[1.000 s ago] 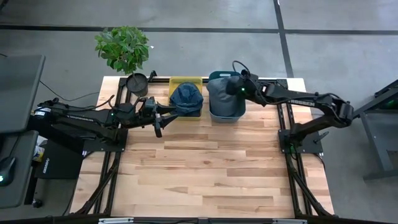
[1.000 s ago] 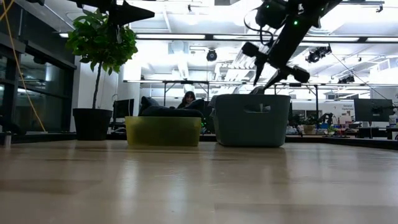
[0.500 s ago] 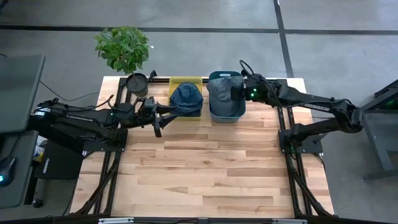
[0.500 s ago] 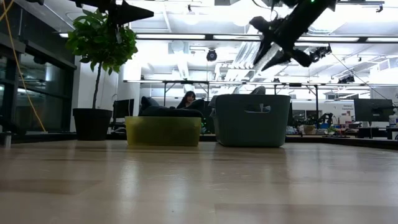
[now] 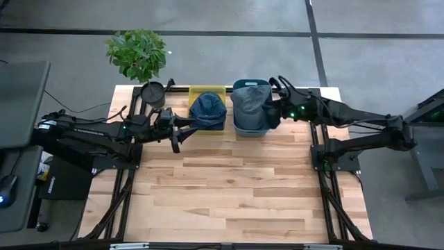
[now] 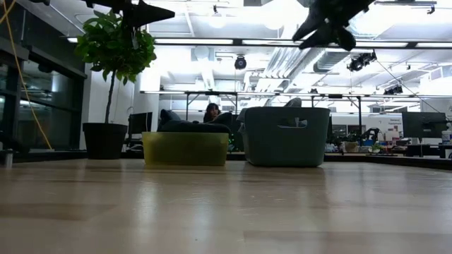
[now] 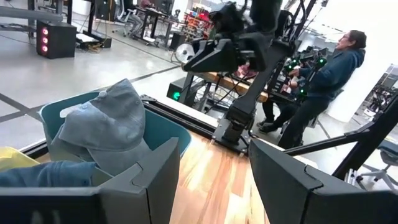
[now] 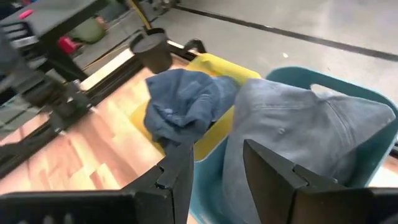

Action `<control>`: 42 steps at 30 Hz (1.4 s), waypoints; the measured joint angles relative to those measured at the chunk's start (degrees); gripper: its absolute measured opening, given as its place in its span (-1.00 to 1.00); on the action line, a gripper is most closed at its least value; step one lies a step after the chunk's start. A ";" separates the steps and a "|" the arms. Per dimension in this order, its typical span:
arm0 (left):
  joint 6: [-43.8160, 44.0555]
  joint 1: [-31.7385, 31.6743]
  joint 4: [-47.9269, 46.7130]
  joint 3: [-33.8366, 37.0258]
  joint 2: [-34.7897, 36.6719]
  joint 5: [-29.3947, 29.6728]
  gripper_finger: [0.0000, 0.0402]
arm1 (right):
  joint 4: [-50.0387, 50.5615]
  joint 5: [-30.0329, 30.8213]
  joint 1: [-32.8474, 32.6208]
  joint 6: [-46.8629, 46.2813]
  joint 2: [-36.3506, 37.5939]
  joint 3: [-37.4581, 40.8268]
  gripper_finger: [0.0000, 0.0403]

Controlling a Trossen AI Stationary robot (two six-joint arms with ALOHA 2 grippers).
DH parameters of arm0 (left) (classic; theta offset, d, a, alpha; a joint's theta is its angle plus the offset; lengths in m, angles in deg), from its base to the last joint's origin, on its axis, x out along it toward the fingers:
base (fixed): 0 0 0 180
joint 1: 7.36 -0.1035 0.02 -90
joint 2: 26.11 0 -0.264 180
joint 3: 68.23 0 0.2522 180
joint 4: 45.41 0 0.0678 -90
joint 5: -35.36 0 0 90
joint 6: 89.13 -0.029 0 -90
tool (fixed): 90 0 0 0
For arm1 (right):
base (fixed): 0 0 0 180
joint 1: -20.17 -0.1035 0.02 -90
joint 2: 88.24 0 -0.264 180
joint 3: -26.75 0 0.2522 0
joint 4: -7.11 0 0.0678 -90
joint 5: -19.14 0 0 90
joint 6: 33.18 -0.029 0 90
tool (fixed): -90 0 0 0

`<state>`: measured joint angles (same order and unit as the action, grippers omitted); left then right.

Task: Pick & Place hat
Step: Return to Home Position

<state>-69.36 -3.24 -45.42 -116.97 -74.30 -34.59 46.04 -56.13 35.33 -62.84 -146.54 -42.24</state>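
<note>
A grey hat (image 5: 250, 104) lies in the teal bin (image 5: 251, 130) at the table's far edge; it also shows in the right wrist view (image 8: 298, 130) and the left wrist view (image 7: 106, 124). A blue hat (image 5: 208, 110) lies in the yellow bin (image 5: 207, 90) just left of it. My right gripper (image 5: 276, 110) is open and empty, raised beside the teal bin's right side; it shows high in the low view (image 6: 328, 28). My left gripper (image 5: 182, 132) is open and empty, just left of the yellow bin.
A potted plant (image 5: 137, 52) stands at the table's far left corner, with a dark pot (image 5: 152, 92) beside the yellow bin. The wooden tabletop (image 5: 229, 187) stretches bare toward the near edge. A person (image 7: 323, 81) stands in the room beyond the table.
My right gripper has drawn back from over the teal bin toward the table's right edge and gone up, tipping from pointing down to slanting, open throughout. The grey hat has stayed in the teal bin.
</note>
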 joint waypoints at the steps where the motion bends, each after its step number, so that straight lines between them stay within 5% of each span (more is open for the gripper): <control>1: 0.00 0.00 -0.23 0.00 0.03 -0.27 -0.05 | 0.36 0.05 -0.62 0.54 0.59 0.00 -0.34; 9: 0.00 0.00 -0.65 0.00 -0.42 -2.97 -0.05 | 5.73 5.65 -6.98 3.22 4.53 1.88 -0.34; 27: 0.07 0.00 -0.54 0.01 -0.45 -4.09 -0.05 | -16.91 5.92 -16.18 -2.50 27.42 30.65 -0.34; 34: 2.10 0.01 -1.82 0.01 -0.45 -7.59 -0.05 | -16.80 7.60 -16.16 -2.02 36.98 34.16 -0.34; 42: -1.93 0.00 -0.78 0.35 0.07 -5.14 -0.05 | -16.91 10.43 -16.14 0.63 44.20 34.51 -0.34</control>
<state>-71.29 -3.24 -46.20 -116.62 -74.23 -39.73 29.12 -45.69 19.19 -62.21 -102.34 -7.72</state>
